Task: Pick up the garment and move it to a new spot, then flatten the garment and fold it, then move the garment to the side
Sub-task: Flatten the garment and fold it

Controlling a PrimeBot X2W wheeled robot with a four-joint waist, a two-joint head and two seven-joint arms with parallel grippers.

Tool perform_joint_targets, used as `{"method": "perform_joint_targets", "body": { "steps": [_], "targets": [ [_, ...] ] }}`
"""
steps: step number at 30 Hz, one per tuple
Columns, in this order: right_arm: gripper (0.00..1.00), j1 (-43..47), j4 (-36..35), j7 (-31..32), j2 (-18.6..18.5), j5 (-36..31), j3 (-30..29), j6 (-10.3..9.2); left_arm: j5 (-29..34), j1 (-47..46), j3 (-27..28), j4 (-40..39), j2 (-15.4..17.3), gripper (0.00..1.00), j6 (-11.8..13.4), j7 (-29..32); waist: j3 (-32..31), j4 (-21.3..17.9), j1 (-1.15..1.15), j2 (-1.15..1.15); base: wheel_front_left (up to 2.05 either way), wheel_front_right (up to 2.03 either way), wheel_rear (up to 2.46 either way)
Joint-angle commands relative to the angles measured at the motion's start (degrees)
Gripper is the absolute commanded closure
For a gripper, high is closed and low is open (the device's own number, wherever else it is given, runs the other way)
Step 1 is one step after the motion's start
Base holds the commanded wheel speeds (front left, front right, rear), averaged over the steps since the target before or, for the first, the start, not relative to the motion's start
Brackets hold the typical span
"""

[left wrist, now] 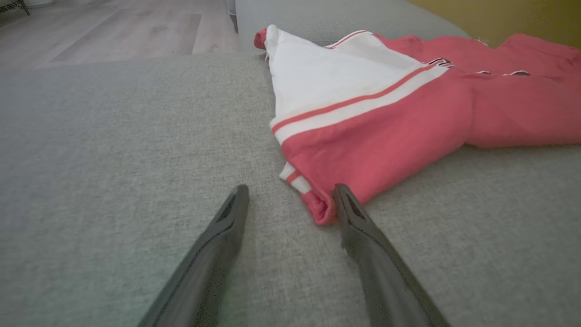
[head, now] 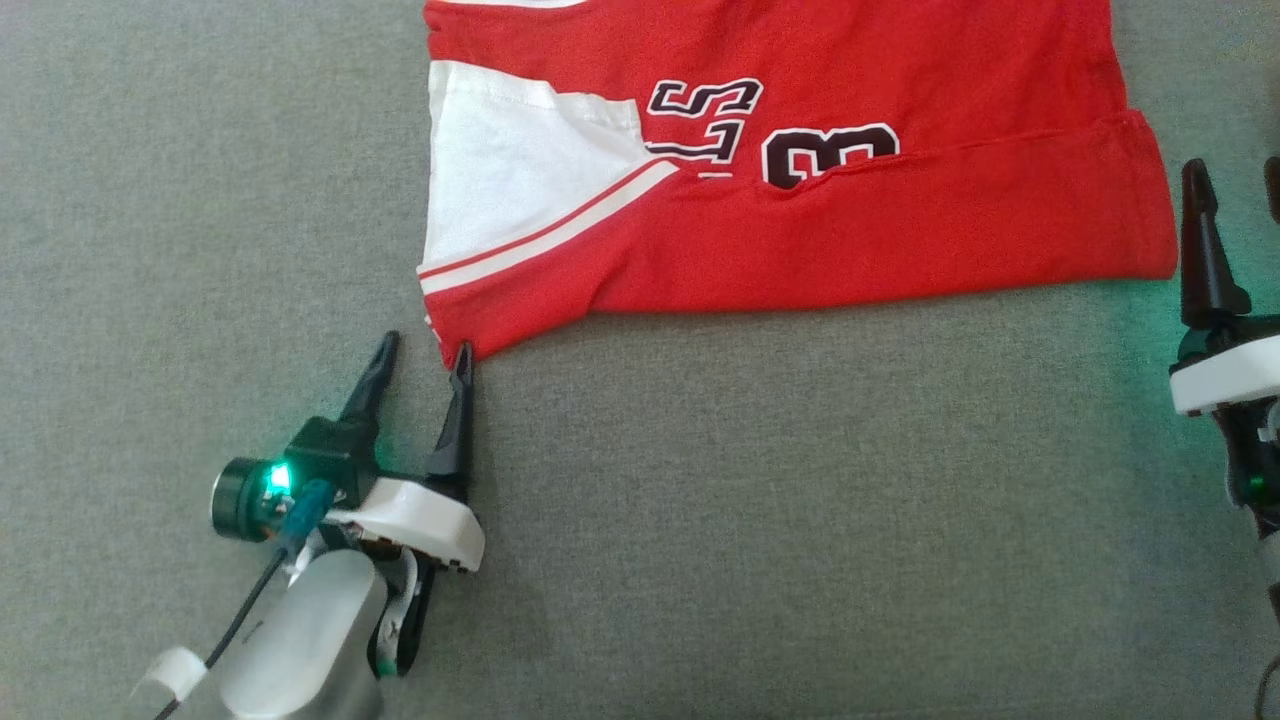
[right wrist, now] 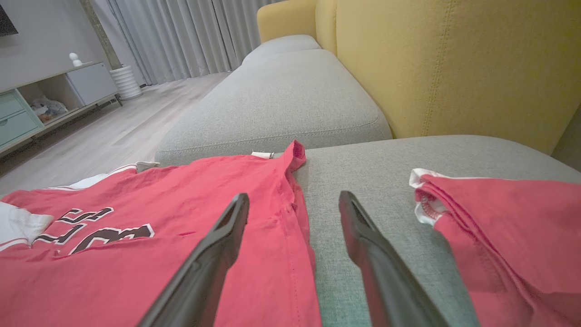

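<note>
Left gripper (head: 425, 346): lower left of the head view, on a pale forearm with a green light lit at the wrist; two dark fingers spread wide apart, nothing clamped between them. In the left wrist view the red hemmed corner of the garment lies on the cushion just inside the right-hand finger, touching or very nearly touching it; which of the two cannot be told. Seat cushion (head: 700, 500): grey woven fabric, bearing everything listed. Wooden floor (left wrist: 113, 32): pale boards beyond the cushion's far edge, left wrist view. Garment (head: 850, 230): red jersey, lying flat across the upper middle of the head view and reaching off its top edge, lower portion folded up over the body along a straight crease. White panel (head: 500, 170) at its left end, edged with a red-and-white stripe running diagonally down to the corner by the left gripper. Dark numerals (head: 820, 150) outlined in white near the centre, partly covered by the folded layer. Right gripper (head: 1235, 175): right edge of the head view, just beside the garment's right edge; fingers set wide apart, holding nothing. In the right wrist view one finger hangs above the red cloth near its edge, the other above bare cushion. Further red cloth (right wrist: 499, 227) with a white-stitched hem lies right of that finger; whether it belongs to the same garment cannot be told. Yellow backrest (right wrist: 454, 68): upholstered, behind the cushions. Grey curtains (right wrist: 181, 36) and low sideboard (right wrist: 45, 100): far background.
</note>
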Motion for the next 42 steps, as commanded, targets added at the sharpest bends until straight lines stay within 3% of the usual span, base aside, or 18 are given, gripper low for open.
{"method": "perform_joint_targets", "body": {
  "steps": [1,2,3,7,18,19,20,21,22,23,32,42],
  "targets": [
    [0.0,1.1,-1.6,-0.6,-0.9,0.0,0.1,-0.04,-0.3,0.3,1.2,-0.3,0.7,0.62,-0.2,0.4,0.0,0.0,0.01,0.0,0.0,0.0,0.0],
    [0.0,1.3,-1.5,-0.6,-0.8,0.0,0.0,-0.04,-0.3,0.2,1.0,0.1,0.6,0.94,-0.3,0.5,-0.1,0.1,0.01,0.0,0.0,0.0,0.0],
    [0.0,1.4,-1.3,-0.6,-0.6,0.2,0.0,-0.04,-0.3,0.1,0.6,0.4,0.6,1.0,-0.6,0.7,-0.1,0.1,0.01,0.0,0.0,0.0,0.0],
    [0.0,1.9,0.8,-0.6,0.0,1.4,0.5,-0.04,0.4,-0.3,-0.7,1.2,0.9,1.0,-1.9,0.5,-0.6,0.4,0.01,0.0,0.0,0.0,0.0],
    [0.0,-0.8,10.2,3.9,0.4,4.3,4.4,-0.04,4.0,-0.1,0.4,-2.9,5.0,1.0,0.2,-2.0,-0.9,1.1,0.01,0.0,0.0,0.0,0.0],
    [0.23,-1.1,10.7,4.5,0.4,4.7,4.8,-0.04,4.0,0.0,0.5,-3.2,5.1,1.0,0.2,-2.1,-0.8,1.1,0.01,0.0,0.0,0.0,0.0],
    [0.58,-1.5,11.2,4.8,0.3,5.1,5.0,-0.04,4.1,0.1,0.6,-3.5,5.3,1.0,0.3,-2.1,-0.8,1.1,0.01,0.0,0.0,0.0,0.0],
    [0.78,-1.8,11.6,4.9,0.2,5.3,5.3,-0.04,4.2,0.1,0.6,-3.8,5.4,1.0,0.4,-2.1,-0.7,1.2,0.01,0.0,0.0,0.0,0.0],
    [0.78,-1.8,11.6,4.9,0.2,5.3,5.3,-0.04,4.2,0.1,0.6,-3.8,5.4,1.0,0.4,-2.1,-0.7,1.2,0.01,0.0,0.0,0.0,0.0],
    [1.0,-2.1,11.9,5.0,0.1,5.6,5.8,-0.04,4.3,0.2,0.6,-4.0,5.6,1.0,0.4,-2.2,-0.7,1.2,0.01,0.0,0.0,0.0,0.0],
    [1.0,-0.8,11.4,3.8,-3.2,9.1,8.6,-0.04,5.2,1.9,0.3,-6.0,6.2,1.0,0.5,-2.4,-2.0,1.5,0.01,0.0,0.0,0.0,0.0],
    [1.0,6.9,6.2,2.5,-7.8,10.2,10.1,-0.04,5.2,10.7,-0.3,-11.8,8.8,1.0,2.4,-2.3,-5.2,0.7,0.01,0.0,0.0,0.0,0.0]
  ]
}}
